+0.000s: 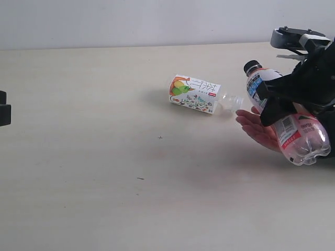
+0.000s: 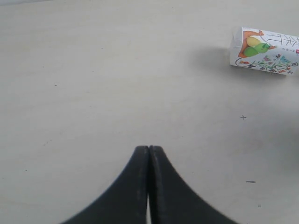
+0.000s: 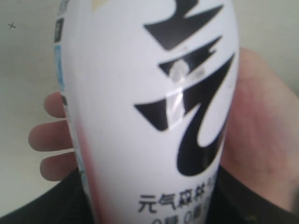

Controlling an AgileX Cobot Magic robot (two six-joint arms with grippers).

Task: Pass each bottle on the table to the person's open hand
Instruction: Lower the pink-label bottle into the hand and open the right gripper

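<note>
While our right gripper is clasping the black-capped bottle over the person's open hand, the fruit-label bottle is lying sideways on the table. Our left gripper is hanging clenched, empty. Up close, the held bottle's label is hiding any contents.

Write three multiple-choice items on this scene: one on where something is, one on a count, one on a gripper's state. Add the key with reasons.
1. Where is the black-capped bottle?
A. Lying far left.
B. In the right gripper, over the open hand.
C. Standing upright in the middle.

2. How many bottles show in the exterior view?
A. Two.
B. Four.
C. None.

3. How is the left gripper?
A. Wide open.
B. Shut on a bottle.
C. Shut, empty.

Key:
1 B, the gripper clasps its body above the palm.
2 A, the held one plus the fruit-label bottle lying on the table.
3 C, its fingers meet with nothing between.
</note>
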